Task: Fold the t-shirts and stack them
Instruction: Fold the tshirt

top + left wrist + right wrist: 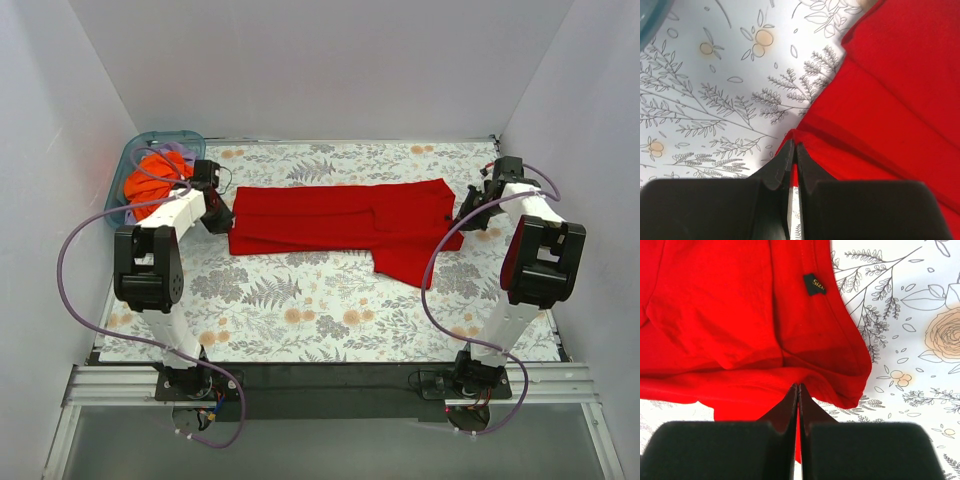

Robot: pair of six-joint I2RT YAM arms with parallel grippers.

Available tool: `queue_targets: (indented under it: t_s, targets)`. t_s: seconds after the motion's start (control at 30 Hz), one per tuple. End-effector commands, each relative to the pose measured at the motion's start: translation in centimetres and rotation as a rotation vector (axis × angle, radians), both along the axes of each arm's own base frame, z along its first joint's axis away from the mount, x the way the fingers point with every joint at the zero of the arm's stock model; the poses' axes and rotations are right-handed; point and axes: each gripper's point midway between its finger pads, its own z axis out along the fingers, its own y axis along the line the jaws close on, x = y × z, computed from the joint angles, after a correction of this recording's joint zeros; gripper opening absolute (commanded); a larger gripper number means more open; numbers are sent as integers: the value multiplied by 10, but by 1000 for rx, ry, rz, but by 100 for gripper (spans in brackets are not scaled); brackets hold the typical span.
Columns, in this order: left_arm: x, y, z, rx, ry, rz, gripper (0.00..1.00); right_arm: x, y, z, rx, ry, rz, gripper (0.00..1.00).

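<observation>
At the left end of the red t-shirt [340, 225], the left gripper [792, 151] was pinched together on a corner of the cloth; at the shirt's right end the right gripper [798, 390] was likewise clamped on its edge; the shirt lay flat, folded lengthwise, on the floral tablecloth [300, 300]; beyond its left end, the orange t-shirt [150, 182] sat bunched in the teal bin [190, 136].

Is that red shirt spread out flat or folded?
Partly folded: the red t-shirt lies as a long band with doubled layers, one flap hanging out at its near right.
</observation>
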Motion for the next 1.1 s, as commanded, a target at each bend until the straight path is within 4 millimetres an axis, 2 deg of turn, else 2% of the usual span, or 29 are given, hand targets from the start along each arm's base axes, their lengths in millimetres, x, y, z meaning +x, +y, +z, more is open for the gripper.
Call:
queue_targets:
  t_s: [0.0,0.3,0.63,0.83,1.07]
  targets:
    - [26,3,19,5,-78,-19,0,14,-10,9,-32,-36,-6,1]
    - [46,0,21,9,-112,-66,0,8,-17,-8,-75,13,-29,1]
    - [46,0,-1,8,-71,-60,0,9,-14,-14,-51,14,-25,1]
    - [39,0,-1,5,-67,-51,1,11,-10,-9,-28,-7,-18,2]
    - [36,2,6,15,-83,-45,0,26,-2,16,1,-86,7,1]
